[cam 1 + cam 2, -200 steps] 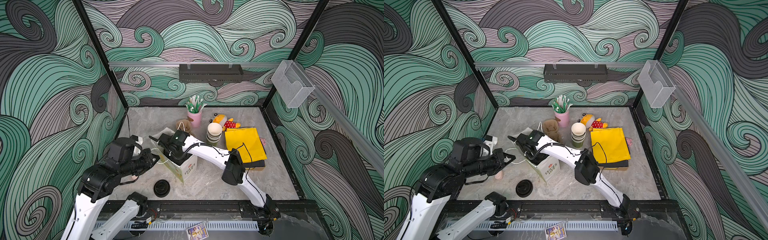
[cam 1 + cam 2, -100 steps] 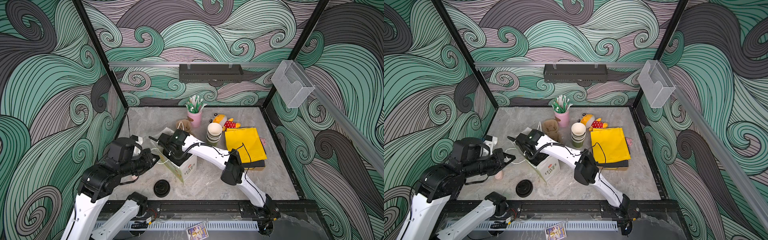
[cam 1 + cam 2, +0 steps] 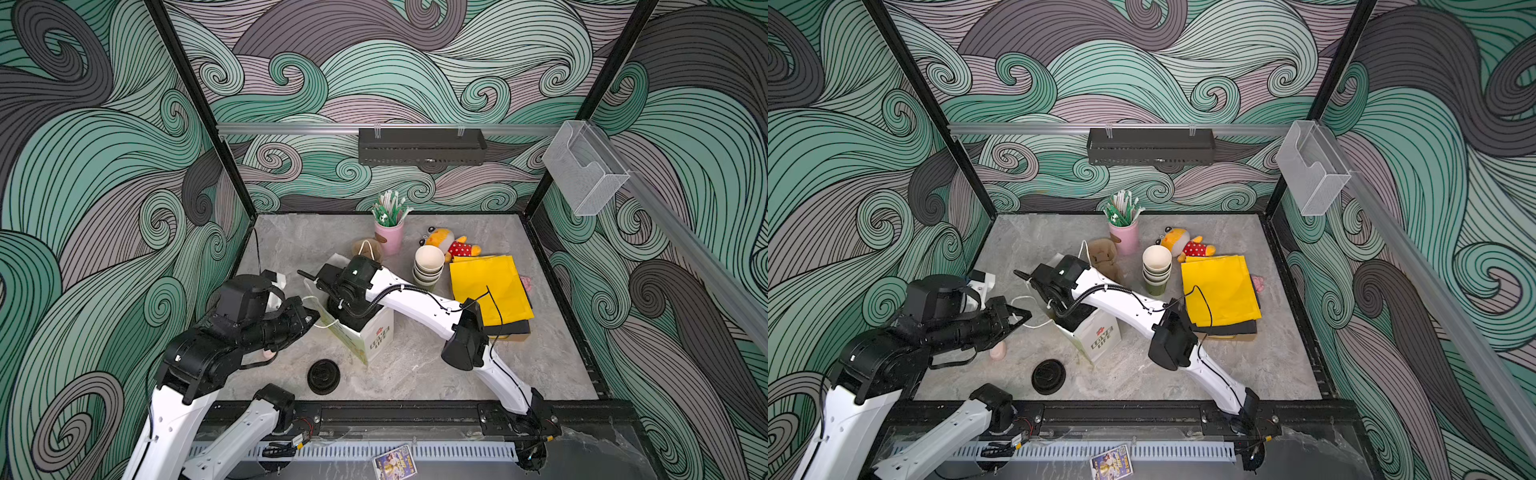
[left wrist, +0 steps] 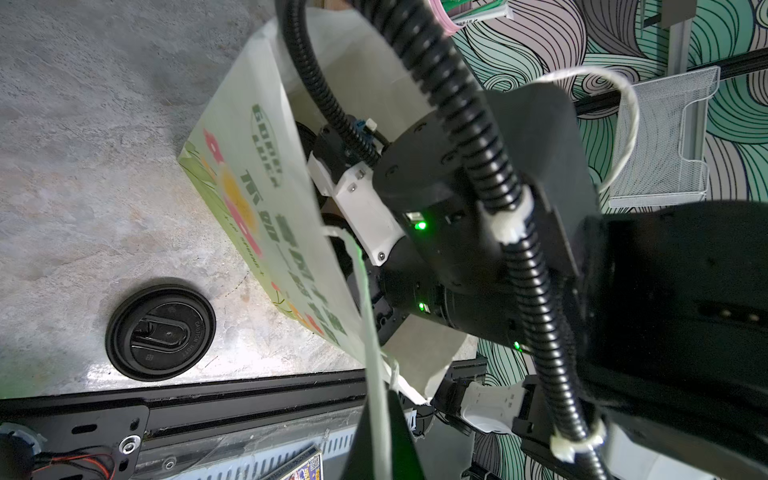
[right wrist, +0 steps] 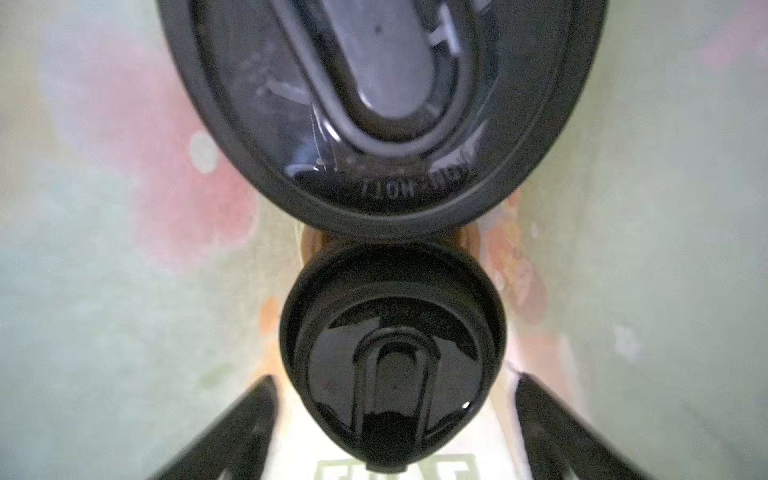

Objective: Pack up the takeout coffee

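In the bag (image 5: 83, 249), coffee lid (image 5: 386, 83): "HOT!"

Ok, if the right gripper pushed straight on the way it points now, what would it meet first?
The right gripper points down into the paper bag; it would probably meet the black lid of the nearer lidded cup first, between its open fingers. The gap is hard to judge.

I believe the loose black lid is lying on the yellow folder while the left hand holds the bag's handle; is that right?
Not quite. Both top views show the loose black lid lying on the table in front of the paper bag, not on the yellow folder. The left hand does hold the bag's handle.
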{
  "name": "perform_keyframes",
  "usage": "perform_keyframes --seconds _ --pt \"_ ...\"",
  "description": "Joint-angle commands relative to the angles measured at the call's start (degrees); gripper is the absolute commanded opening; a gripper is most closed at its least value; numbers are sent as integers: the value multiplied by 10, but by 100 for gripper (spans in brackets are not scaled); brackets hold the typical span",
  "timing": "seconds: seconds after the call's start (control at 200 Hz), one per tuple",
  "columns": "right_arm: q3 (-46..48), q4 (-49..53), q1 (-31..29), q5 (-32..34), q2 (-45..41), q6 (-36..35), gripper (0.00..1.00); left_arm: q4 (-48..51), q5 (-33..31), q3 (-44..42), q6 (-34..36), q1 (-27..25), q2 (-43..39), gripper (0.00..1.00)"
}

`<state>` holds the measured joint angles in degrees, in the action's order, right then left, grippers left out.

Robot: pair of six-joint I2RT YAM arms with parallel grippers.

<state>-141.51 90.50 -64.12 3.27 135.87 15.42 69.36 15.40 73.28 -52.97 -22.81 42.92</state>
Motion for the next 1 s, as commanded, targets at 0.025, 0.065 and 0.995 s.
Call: perform_keyframes --seconds 0.025,0.065,0.995 --pt "-6 23 -4 10 -21 1 99 -3 -8 1 9 -2 2 0" --pt "-6 23 -4 10 -22 1 99 -3 -8 1 9 -3 3 0" --pt "-52 32 -14 34 -73 31 93 -1 -6 -15 11 -2 1 0"
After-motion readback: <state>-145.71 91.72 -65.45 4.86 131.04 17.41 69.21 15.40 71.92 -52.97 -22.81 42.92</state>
